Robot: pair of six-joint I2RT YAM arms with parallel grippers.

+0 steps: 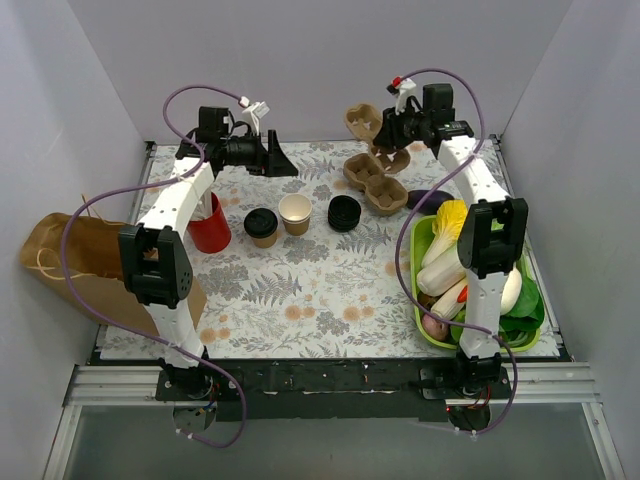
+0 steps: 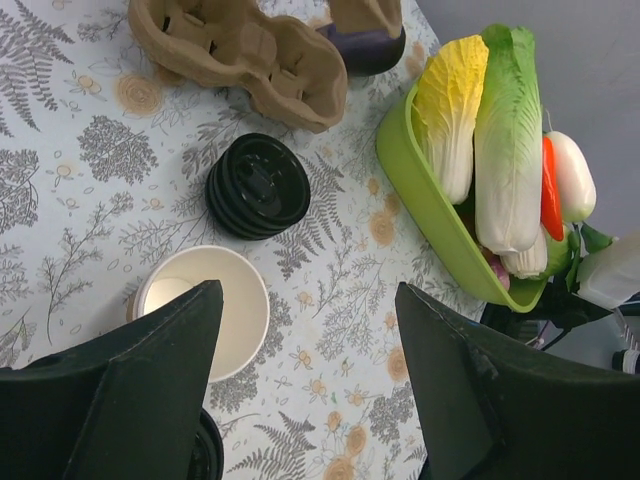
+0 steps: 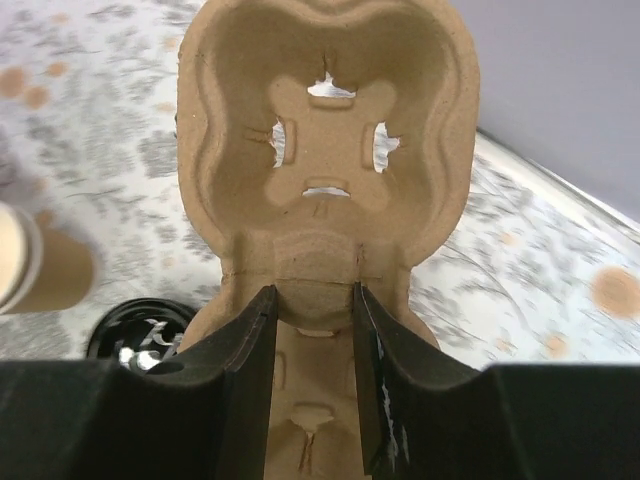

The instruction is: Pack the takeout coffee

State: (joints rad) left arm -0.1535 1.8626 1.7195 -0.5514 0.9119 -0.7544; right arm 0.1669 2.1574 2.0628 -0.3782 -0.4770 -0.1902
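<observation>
Step judged: carrier prep. Carrier [image 3: 320, 120] is clamped and held up by R gripper [image 3: 312, 300]; L gripper [image 2: 307, 298] is spread wide, empty. Next, prob.: carrier must be set flat nr black lids.

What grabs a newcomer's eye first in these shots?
The right gripper, shut on a brown pulp carrier and holding it up at the table's far right. Next, the green tray heaped with vegetables along the right edge. Mid-table, a lidded cup, an open cup and a stack of black lids sit in a row, the left gripper open above the open cup.
</observation>
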